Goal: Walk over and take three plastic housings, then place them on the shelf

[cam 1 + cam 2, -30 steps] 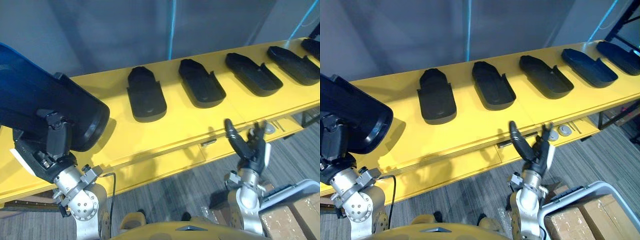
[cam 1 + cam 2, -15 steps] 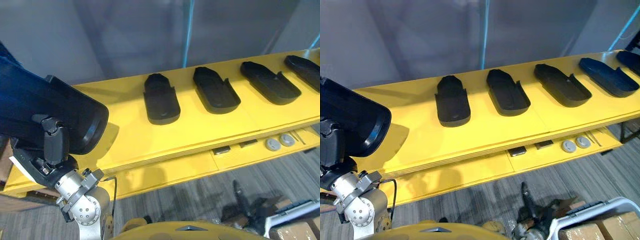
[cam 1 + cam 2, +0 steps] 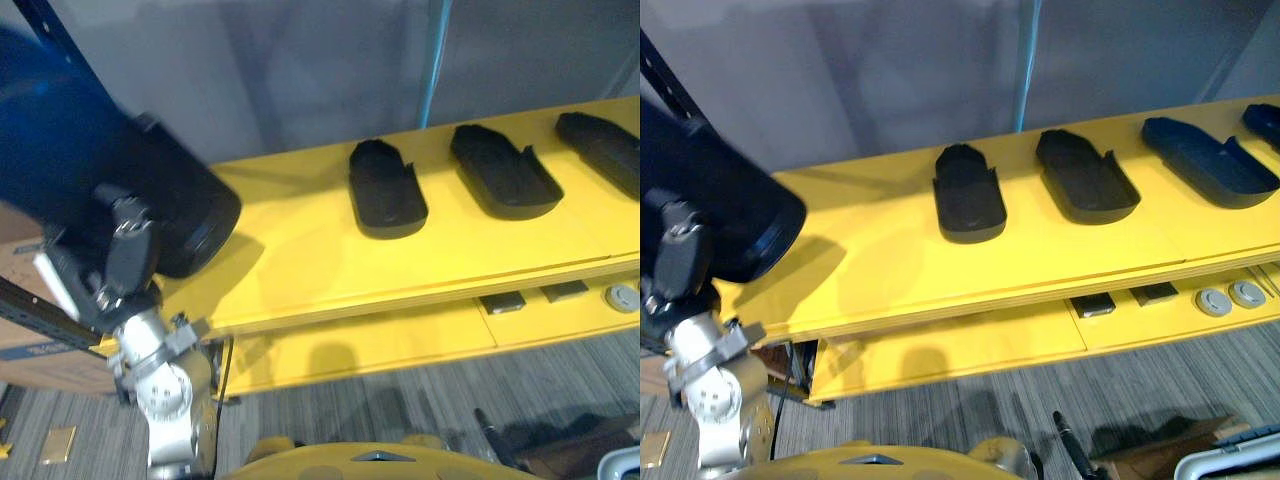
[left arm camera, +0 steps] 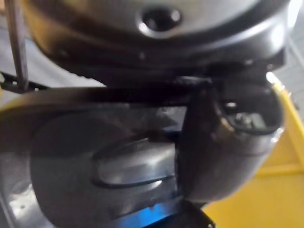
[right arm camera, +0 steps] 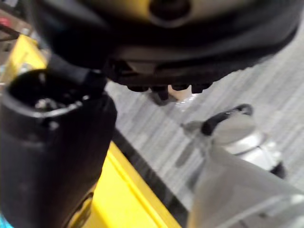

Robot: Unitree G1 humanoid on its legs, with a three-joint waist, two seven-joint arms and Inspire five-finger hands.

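The left hand [image 3: 112, 262] is clamped on a large dark plastic housing [image 3: 120, 180]. In the left wrist view its thumb [image 4: 223, 142] is hooked over the rim and pressed against the hollow inner side. The hand holds this housing up at the left end of a long yellow bench [image 3: 300, 262], and the rounded open end points along the bench toward the right. Further right on the bench top, more housings lie hollow side up in a row, each well apart from the next. There is a second housing [image 3: 386, 190], a third housing [image 3: 503, 172] and a fourth housing [image 3: 600, 145], and in the right eye view a fifth housing [image 3: 1266, 118] lies at the far edge. Below the bench top a lower yellow ledge [image 3: 400, 340] juts forward. It carries two small dark blocks [image 3: 501, 302] side by side and, just right of them, two grey discs [image 3: 1213, 300]. The right hand [image 5: 47, 156] hangs low, in front of the ledge and above the grey striped carpet [image 3: 380, 410], away from every housing. It is open and empty. A cardboard box [image 3: 25, 330] stands at the left, beyond the bench's end. A grey wall [image 3: 300, 70] with a light blue vertical strip [image 3: 435, 50] rises behind the bench.
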